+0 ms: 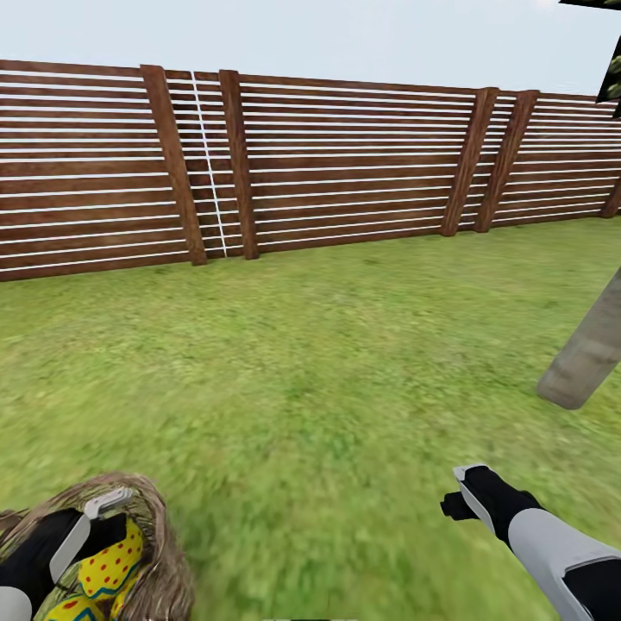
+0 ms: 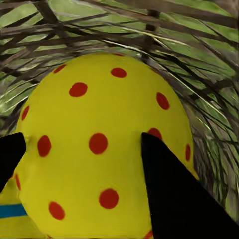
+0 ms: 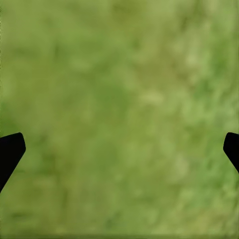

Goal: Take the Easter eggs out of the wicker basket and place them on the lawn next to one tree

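The wicker basket sits on the lawn at the bottom left of the head view. My left gripper reaches down inside it. In the left wrist view the yellow egg with red dots lies between the black fingers of the left gripper, which press on both its sides. More yellow with blue and red marks shows below the dotted egg. My right gripper hovers open over bare grass. A grey-brown tree trunk stands at the right.
A dark brown slatted fence runs across the back of the garden. Open grass lies between the basket and the trunk. Some leaves hang at the top right corner.
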Motion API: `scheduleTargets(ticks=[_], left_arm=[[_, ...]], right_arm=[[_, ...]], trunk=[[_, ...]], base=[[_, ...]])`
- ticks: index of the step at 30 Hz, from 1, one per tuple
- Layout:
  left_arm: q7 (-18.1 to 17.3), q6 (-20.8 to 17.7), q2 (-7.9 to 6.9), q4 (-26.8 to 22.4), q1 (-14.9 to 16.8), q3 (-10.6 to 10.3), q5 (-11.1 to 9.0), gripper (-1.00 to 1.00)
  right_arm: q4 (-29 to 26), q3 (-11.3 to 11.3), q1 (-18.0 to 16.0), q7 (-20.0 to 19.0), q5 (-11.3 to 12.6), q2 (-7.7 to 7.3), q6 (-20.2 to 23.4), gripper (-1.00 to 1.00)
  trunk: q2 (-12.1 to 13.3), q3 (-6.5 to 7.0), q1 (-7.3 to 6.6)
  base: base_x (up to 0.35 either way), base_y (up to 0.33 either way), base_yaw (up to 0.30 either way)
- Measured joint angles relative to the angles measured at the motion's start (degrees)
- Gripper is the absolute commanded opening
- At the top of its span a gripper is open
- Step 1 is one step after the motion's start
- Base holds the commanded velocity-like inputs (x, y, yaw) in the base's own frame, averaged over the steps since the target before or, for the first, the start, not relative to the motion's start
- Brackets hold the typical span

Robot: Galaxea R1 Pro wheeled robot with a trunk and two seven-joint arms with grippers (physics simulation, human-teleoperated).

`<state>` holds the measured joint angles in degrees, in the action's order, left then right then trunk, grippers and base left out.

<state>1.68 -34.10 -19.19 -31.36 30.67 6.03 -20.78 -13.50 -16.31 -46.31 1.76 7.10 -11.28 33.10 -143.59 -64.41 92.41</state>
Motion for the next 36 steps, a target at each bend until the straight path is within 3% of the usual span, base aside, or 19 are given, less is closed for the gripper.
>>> scheduleTargets(ticks=[11, 33, 36], left_arm=[[0.2, -0.1, 0.37, 0.1, 0.0, -0.1, 0.1, 1.0], [-0.3, -0.5, 0.27, 0.1, 0.0, 0.0, 0.3, 1.0], [-0.2, -0.2, 0.34, 0.1, 0.0, 0.0, 0.2, 1.0]], right_arm=[[0.0, -0.2, 0.0, 0.0, 0.0, 0.08, 0.0, 1.0], [0.0, -0.2, 0.0, 0.1, 0.0, 0.08, 0.0, 1.0], [0.0, -0.2, 0.0, 0.1, 0.0, 0.08, 0.0, 1.0]], trunk=[[0.0, 0.0, 0.0], [-0.3, -4.43, 0.52], [-0.3, -4.43, 0.51]], base=[[0.0, 0.0, 0.0], [0.0, 0.0, 0.0], [0.0, 0.0, 0.0]])
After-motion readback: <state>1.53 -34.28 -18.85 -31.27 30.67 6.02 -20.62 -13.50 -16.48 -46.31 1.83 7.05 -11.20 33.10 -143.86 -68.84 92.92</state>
